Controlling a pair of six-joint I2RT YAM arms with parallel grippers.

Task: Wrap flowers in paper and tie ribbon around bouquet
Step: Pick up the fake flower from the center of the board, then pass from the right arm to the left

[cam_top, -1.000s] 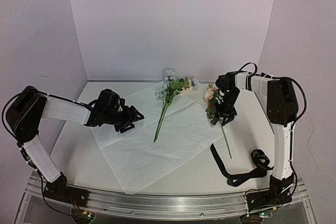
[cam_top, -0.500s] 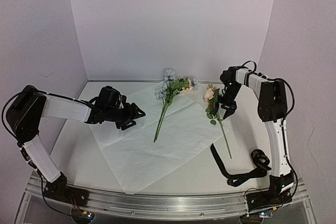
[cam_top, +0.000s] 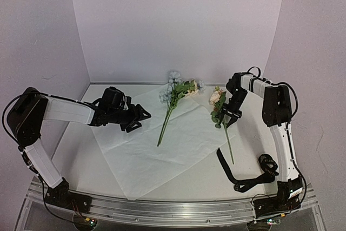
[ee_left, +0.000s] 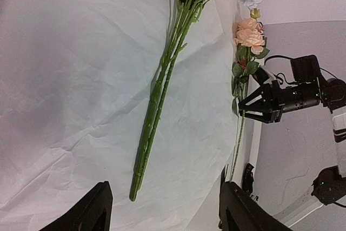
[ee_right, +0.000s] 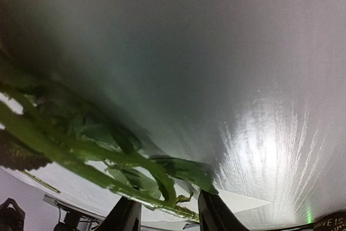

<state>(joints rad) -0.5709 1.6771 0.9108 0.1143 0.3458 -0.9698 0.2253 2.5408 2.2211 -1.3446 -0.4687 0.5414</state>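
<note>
Top external view: right arm folded, wrist pitched down; right pincer [cam_top: 230, 116] straddles the thin-stemmed peach-pink artificial flower [cam_top: 216, 97], grip cannot be told. Left arm reaches low, left pincer [cam_top: 143, 119] wide.

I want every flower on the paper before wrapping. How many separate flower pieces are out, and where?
2. One bunch lies on the white paper, blooms toward the back. One peach stem is along the paper's right edge, at the right fingers. None looks hidden.
</note>
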